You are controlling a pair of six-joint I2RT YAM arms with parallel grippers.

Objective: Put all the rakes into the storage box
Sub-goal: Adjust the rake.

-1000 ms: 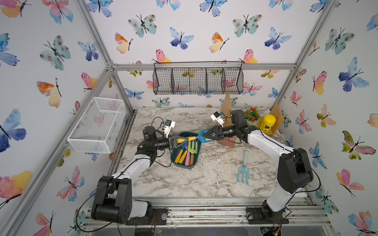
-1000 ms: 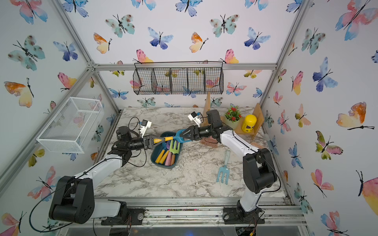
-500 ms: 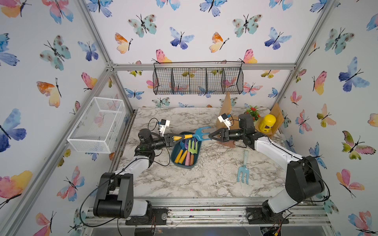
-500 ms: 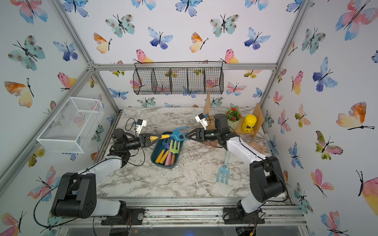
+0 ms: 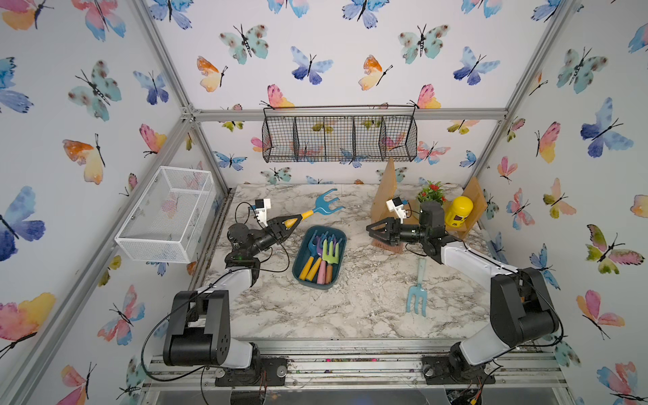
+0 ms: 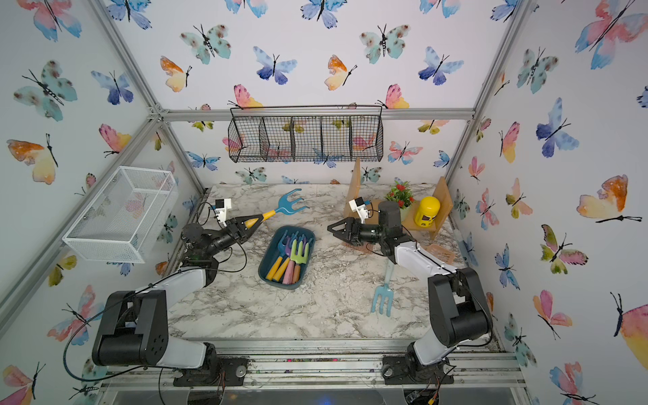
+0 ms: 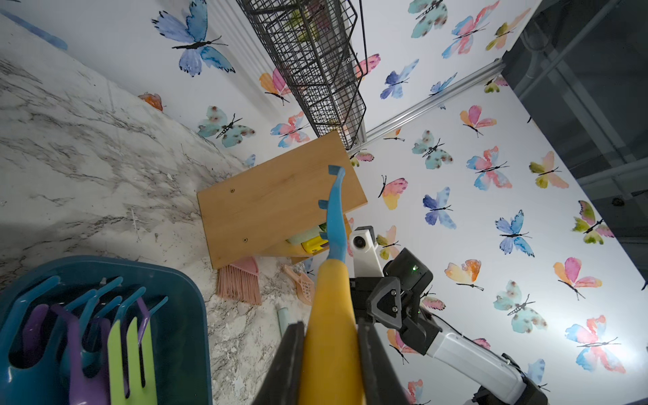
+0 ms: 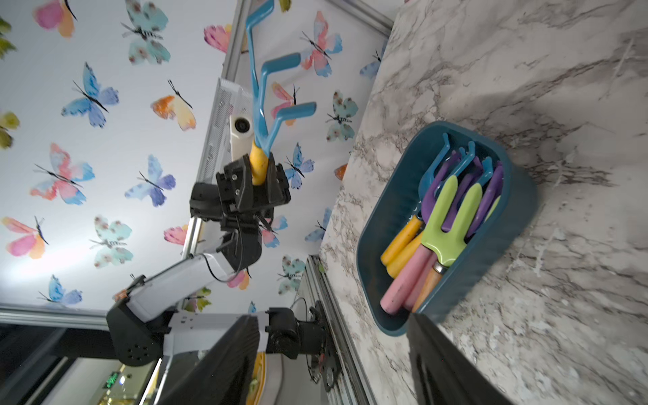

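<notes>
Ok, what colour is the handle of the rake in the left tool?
Yellow, on the blue three-pronged plastic rake; the left wrist view shows it best.

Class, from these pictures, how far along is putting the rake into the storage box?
Not done yet; several toy tools already lie in the storage box. In hand: the left gripper holds the blue rake by its yellow handle, jaws shut, in the air outside the box. The right gripper is open and empty. Left: lower the rake into the box and release.
</notes>
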